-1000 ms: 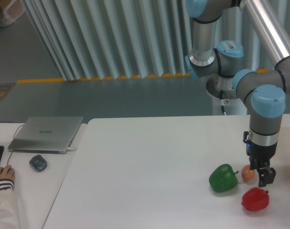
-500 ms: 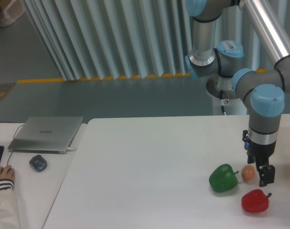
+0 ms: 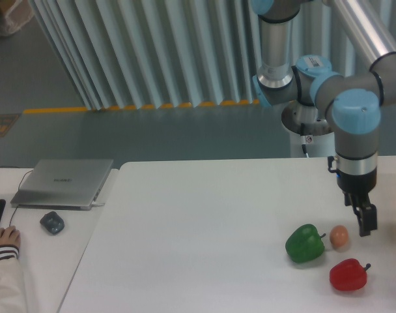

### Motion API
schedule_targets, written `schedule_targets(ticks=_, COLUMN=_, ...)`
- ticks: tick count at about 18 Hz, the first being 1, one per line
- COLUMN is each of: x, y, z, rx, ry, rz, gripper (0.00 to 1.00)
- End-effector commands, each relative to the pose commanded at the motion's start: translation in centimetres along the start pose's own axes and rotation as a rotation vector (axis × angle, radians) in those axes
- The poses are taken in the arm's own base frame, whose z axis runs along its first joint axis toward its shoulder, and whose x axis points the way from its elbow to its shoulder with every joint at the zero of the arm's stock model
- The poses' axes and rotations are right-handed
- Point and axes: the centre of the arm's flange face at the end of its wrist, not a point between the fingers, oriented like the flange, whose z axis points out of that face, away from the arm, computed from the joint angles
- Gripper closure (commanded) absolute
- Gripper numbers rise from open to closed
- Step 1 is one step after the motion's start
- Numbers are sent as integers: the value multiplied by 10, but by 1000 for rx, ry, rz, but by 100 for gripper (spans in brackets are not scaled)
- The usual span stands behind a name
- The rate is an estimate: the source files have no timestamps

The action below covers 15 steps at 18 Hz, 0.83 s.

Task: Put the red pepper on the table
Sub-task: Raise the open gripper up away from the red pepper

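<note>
You were looking across a large white smooth tabletop with rounded corners (image 3: 204,228), and the glossy red bell pepper with its short dark stem (image 3: 348,275) lay on it at the near right, resting on its side with nothing touching it; take that pepper as your landmark. Over the last second the grey and blue robot arm's two-finger gripper (image 3: 365,221) had risen from just above the pepper's stem end to a point clearly higher and slightly right of the pepper, well apart from it; the pepper itself had not shifted in that time. The claw carried nothing; its dark fingers hung down close together, seen edge-on, so you could not tell from this view whether they stood parted or closed. Just up and left of the pepper sat a small orange-tan egg-shaped object (image 3: 339,237); further left of the pepper, beside that egg shape, sat a glossy green bell pepper (image 3: 305,244); neither had moved. Far to the pepper's left, on a lighter side desk, lay a closed silver laptop (image 3: 62,183) and a dark mouse (image 3: 52,222), with a person's hand in a striped cuff (image 3: 4,238) at the frame edge. In my judgement the placing was already done: the pepper was down, free and steady, and the arm was withdrawing.
</note>
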Motion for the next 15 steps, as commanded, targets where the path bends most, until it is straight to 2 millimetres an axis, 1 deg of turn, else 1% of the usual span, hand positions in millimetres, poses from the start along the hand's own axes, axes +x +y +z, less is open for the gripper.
schedule_targets(ticks=2, x=5, y=-5, z=-3, rx=8, ry=21, rz=10, gripper=0)
schedule_targets(ticks=4, x=12, y=-6, z=-13, rx=18, ry=35, rz=11, gripper=0)
schedule_targets(ticks=5, x=12, y=-11, z=-18, rx=44, ry=34, rz=15, gripper=0)
schedule_targets(ticks=6, x=13, y=-13, z=-19, rx=60, ry=44, rz=15, gripper=0)
schedule_targets(ticks=8, x=20, y=-8, z=-28, rx=61, ry=59, rz=6, gripper=0)
schedule_targets(ticks=10, x=23, y=-7, z=-24, rx=58, ry=75, rz=3, gripper=0)
schedule_targets(ticks=15, x=25, y=-7, z=-24, rx=56, ry=81, rz=5, gripper=0)
